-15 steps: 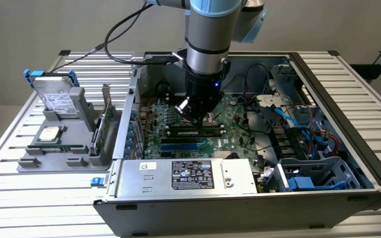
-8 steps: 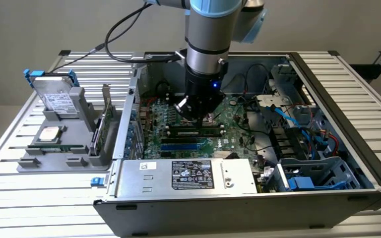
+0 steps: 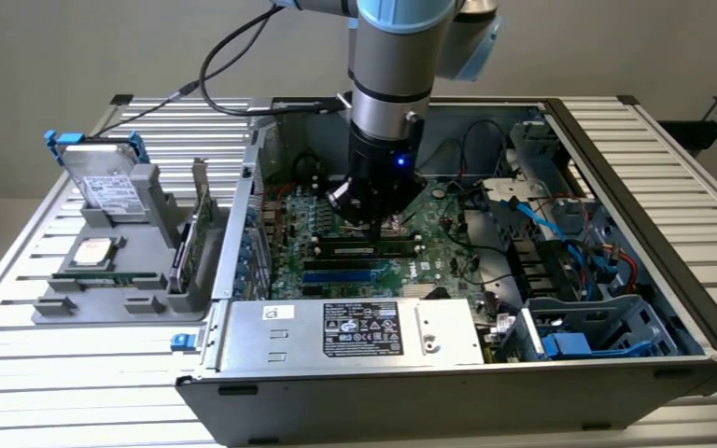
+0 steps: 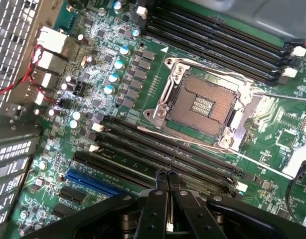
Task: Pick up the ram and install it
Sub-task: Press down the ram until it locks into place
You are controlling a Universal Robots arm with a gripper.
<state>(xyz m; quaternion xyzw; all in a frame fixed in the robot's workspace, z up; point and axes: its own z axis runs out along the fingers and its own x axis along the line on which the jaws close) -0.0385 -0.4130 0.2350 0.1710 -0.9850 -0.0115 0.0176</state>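
Note:
My gripper [image 3: 372,227] reaches down into the open computer case [image 3: 657,233], low over the motherboard. Its two fingers are pressed together with nothing between them, as the wrist view shows at the gripper [image 4: 167,176]. Directly under the fingertips, a long dark stick with a green edge, the ram [image 3: 361,246], lies along a memory slot. Whether the fingertips touch it I cannot tell. In the wrist view the fingertips stand over the row of black memory slots [image 4: 158,149] beside the empty CPU socket [image 4: 200,104].
A grey parts holder [image 3: 134,303] on the exterior view's left carries a silver hard drive [image 3: 107,182], a chip [image 3: 94,252] and a thin green strip [image 3: 107,278]. The power supply [image 3: 358,331] fills the case's near side. Blue cables [image 3: 570,247] and a drive cage [image 3: 596,331] are on the right.

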